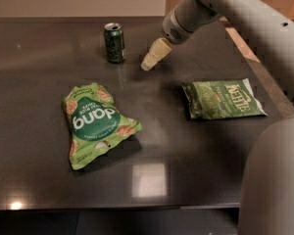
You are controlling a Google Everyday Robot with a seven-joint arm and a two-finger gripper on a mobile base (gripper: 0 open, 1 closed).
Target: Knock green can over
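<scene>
Dark glossy table (34,180) fills most of the frame, w/ a pale wall strip along the top edge. Green can (114,43) stands upright, upper centre-left, near the table's far edge. Gripper (147,65) hangs just right of the can, apart from it, tip angled down-left close to the tabletop; its pale fingers are wide open, nothing between them. Arm (235,9) comes in from upper right. Bright green snack bag (95,124) lies crumpled, lower left of centre. Olive chip bag (223,99) lies flat at mid-right, well apart from the can.
</scene>
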